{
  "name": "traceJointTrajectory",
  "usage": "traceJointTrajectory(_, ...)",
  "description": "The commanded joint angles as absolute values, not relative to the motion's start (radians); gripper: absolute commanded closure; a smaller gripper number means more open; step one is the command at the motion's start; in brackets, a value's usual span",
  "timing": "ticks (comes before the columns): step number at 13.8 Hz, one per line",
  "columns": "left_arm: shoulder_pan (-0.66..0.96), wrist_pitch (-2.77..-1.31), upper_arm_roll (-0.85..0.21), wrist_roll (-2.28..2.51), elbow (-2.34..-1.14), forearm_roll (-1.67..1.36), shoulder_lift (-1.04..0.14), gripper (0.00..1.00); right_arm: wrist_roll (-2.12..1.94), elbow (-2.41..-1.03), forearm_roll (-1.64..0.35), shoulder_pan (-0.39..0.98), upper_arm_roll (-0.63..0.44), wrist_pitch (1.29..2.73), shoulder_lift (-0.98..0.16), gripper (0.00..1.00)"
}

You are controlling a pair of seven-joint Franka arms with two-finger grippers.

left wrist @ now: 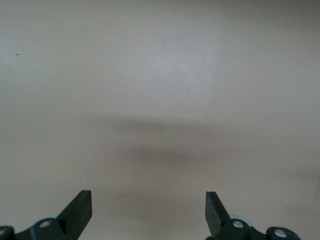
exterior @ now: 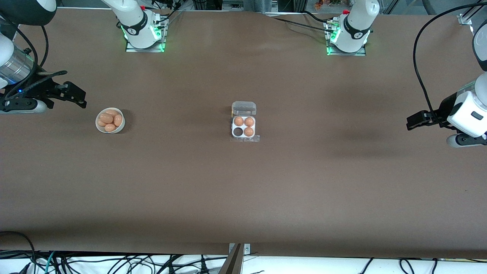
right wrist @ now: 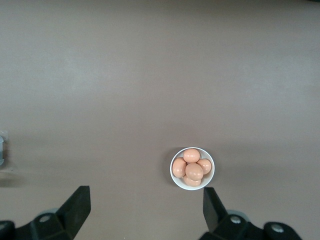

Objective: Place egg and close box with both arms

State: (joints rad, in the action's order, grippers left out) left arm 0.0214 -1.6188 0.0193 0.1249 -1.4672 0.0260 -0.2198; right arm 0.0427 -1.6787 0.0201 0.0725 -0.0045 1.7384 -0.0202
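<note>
We find the box (exterior: 243, 127) mid-table, lid open, three light-brown eggs (exterior: 244, 124) seated, its seven-o'clock cell empty. Bowl (exterior: 110, 120) holds eggs. Left gripper (left wrist: 148, 212) and right gripper (right wrist: 146, 210) gape wide, empty. No legible writing.

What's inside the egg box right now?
The box holds three eggs; the fourth cell, nearer the camera toward the right arm's end, is empty. Its lid stands open. Nothing covers the cells.

High front overview; downward wrist views, the right sharing the bowl (right wrist: 192, 168).
</note>
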Motion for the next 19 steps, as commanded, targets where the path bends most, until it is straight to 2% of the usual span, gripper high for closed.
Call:
traceJointTrajectory(1,0.011,-1.589,0.011,0.094,-1.436,0.008,-0.227,0.00,0.034,-1.667,0.037,0.071,0.002,1.726,-0.018,0.00)
traceJointTrajectory(19,0.014,-1.583,0.012,0.091,-1.439,-0.031,-0.232,0.00,0.031,-1.667,0.037,0.069,0.002,1.724,-0.018,0.00)
